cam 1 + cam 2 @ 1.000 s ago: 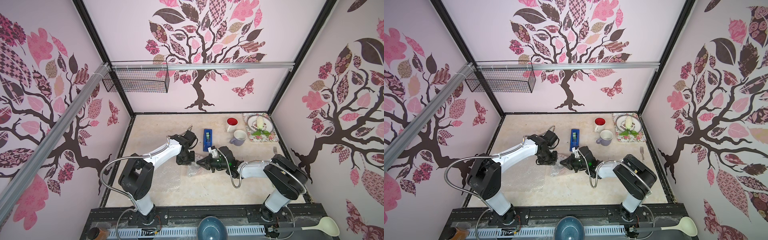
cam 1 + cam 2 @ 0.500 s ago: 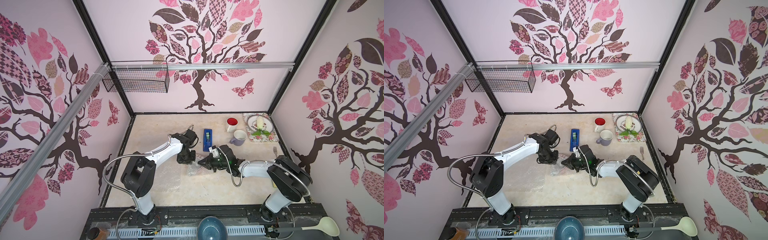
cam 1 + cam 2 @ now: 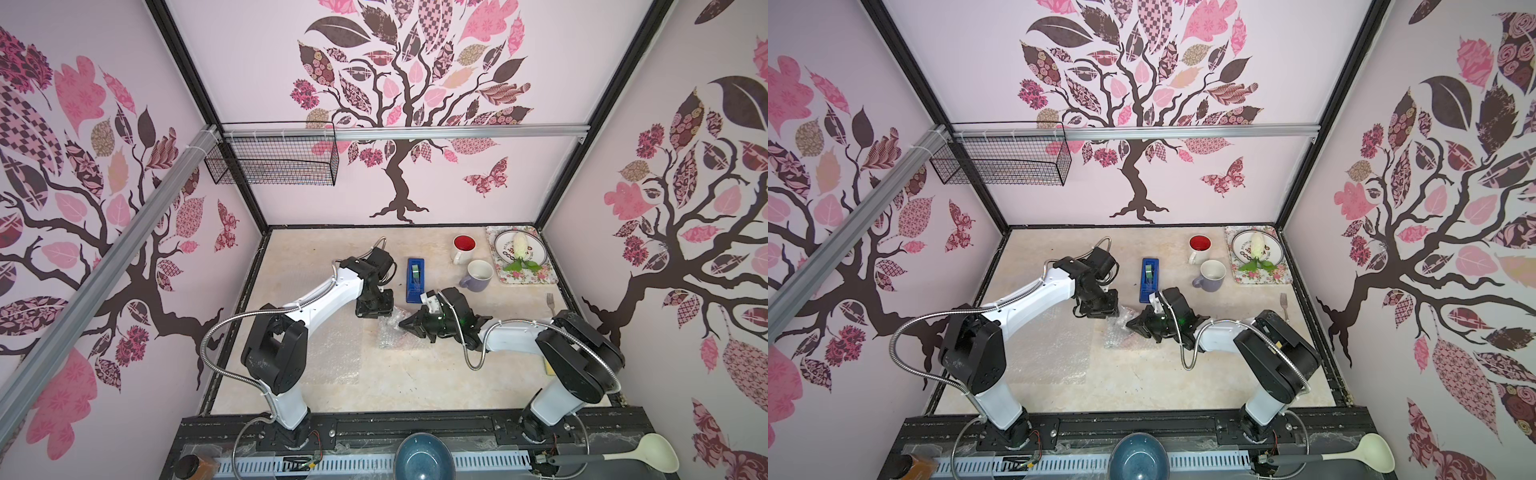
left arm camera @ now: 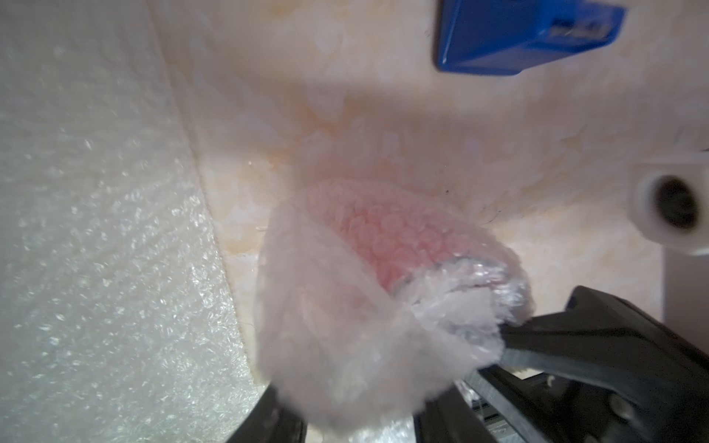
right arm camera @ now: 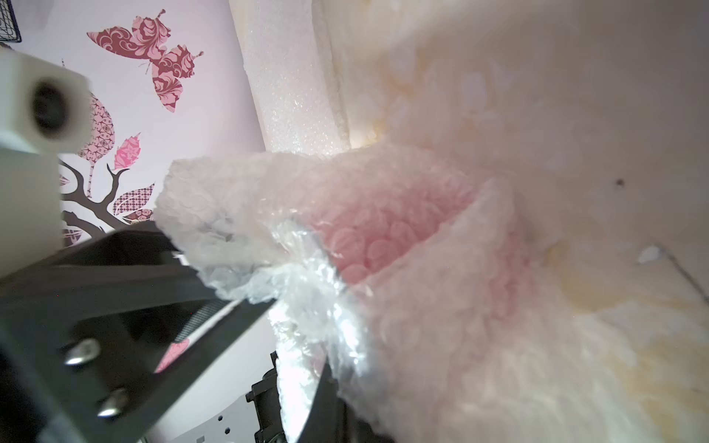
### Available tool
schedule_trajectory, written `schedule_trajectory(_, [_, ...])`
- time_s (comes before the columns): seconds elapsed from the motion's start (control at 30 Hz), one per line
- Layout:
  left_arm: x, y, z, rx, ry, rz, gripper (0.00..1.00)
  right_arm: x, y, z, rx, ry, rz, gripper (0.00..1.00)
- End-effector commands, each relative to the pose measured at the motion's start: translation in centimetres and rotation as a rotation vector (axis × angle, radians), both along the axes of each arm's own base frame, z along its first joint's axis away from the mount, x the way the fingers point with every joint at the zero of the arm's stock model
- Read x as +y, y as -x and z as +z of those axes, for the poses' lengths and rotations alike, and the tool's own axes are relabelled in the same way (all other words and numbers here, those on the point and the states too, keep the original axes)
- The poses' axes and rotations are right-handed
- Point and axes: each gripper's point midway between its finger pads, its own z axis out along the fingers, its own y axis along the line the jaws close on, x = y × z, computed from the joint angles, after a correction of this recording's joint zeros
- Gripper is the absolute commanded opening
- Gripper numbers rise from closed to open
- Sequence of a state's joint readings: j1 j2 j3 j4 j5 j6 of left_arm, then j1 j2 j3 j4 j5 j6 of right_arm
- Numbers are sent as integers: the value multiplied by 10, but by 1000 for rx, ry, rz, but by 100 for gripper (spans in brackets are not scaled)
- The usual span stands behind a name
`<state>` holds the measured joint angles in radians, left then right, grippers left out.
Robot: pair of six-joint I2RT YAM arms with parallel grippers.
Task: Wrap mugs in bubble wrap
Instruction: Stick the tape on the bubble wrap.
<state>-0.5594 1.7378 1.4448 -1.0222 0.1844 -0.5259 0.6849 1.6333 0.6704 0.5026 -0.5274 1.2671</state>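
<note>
**Work item.** The red mug lies on its side near the middle of the bench. It is enclosed in bubble wrap and shows only as a pink tint through the bubbles in both wrist views. Its handle cannot be made out.

**Tools.**
- The right tool is clenched on the bunched end of the bubble wrap, level with the mug's mouth.
- The left tool sits over the far side of the bundle. It is released, and its fingers stand apart on either side of a fold of wrap.

**Adjacent items.**
- A second sheet lies flat on the bench just beside the bundle, on the left arm's side.
- The blue tape dispenser lies just beyond the bundle, between the two wrists.
- The lavender mug stands upright near the right wrist.
- The white mug (red inside) stands just behind the lavender mug, near the back wall.

**Periphery.**
- A floral tray in the far right corner carries a plate with a pale flower and green leaves on it.
- A fork lies near the right edge of the bench, in front of the tray.
- A blue bowl and a ladle rest on the front rail, well apart from the bundle.
- A wire basket hangs on the back wall.
</note>
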Motion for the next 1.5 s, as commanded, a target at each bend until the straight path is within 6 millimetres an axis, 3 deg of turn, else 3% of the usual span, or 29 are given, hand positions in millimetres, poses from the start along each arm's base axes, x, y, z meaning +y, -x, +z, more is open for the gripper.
schedule_trajectory(0.0, [-6,-17,50,-108,81,19,46,-12,0,-26,77,91,-43,0])
schedule_trajectory(0.23, [-10,-3,78,-124,157,17,46,-11,-1,-24,74,85,-43,0])
schedule_trajectory(0.4, [-30,21,79,-71,306,-32,10,-10,-1,-23,77,84,-44,0])
schedule_trajectory(0.5, [-40,30,67,-20,362,-42,0,-10,-2,-24,77,86,-45,0])
schedule_trajectory(0.83, [-45,43,8,94,290,-60,0,-11,-2,-23,79,89,-49,0])
schedule_trajectory(1.47, [-37,65,-28,177,229,-86,0,-10,-2,-23,81,87,-54,0])
